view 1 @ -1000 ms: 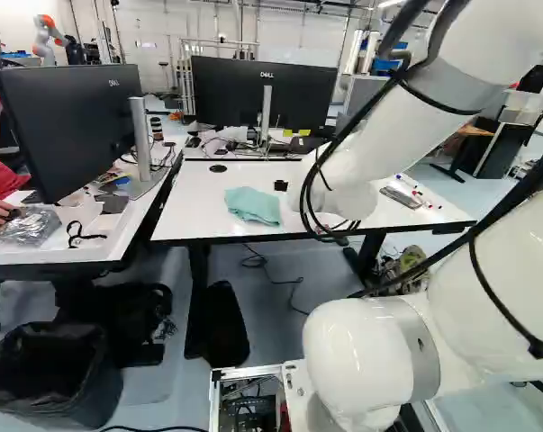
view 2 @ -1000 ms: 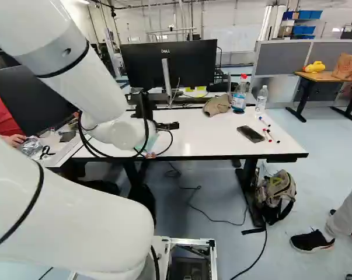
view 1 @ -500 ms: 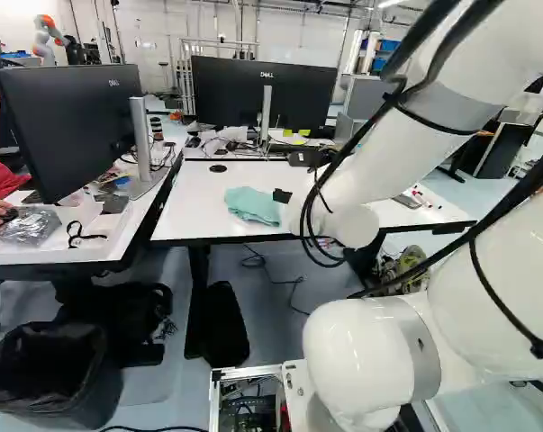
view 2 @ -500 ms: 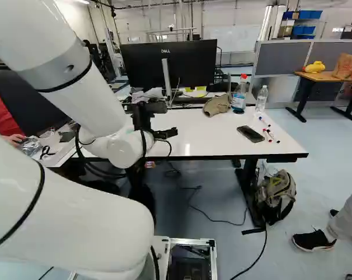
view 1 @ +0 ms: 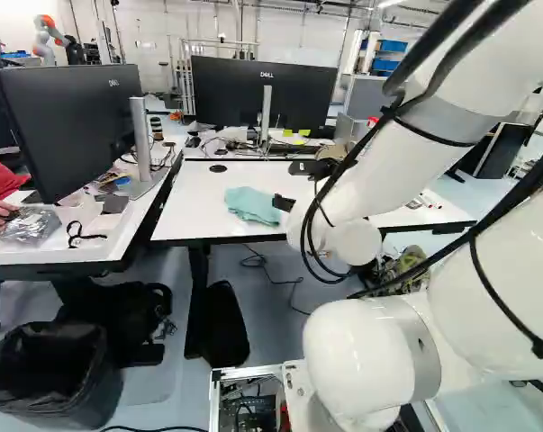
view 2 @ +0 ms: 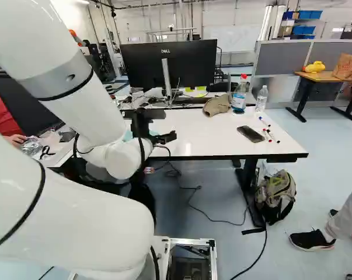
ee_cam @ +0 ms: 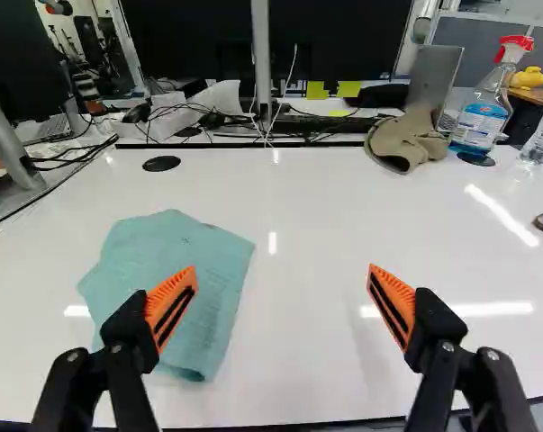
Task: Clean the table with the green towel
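While the end effector [view 2: 168, 137] gapes, towel [ee_cam: 185, 261] on table [ee_cam: 307, 360], labelled spray bottle [ee_cam: 481, 122]

Blk monitor [view 2: 193, 64] on stand at back; 2nd monitor [view 1: 68, 126] at L of left base view. Tan cap-like item [ee_cam: 399, 142] beside spray btl [ee_cam: 481, 117] w/ red top, water btl [ee_cam: 541, 139] nearby. Phone [view 2: 250, 134] near markers [view 2: 272, 136]. Backpack [view 2: 278, 195] on flr. Blk bin [view 1: 64, 387], lower L of left base view.

Green towel [ee_cam: 181, 256]: Pale, tinged blue, it lies creased and loosely folded on the table [ee_cam: 298, 351] before me, near the edge on my side.
Table: I face its glossy white top, dark-edged and level on dark legs.
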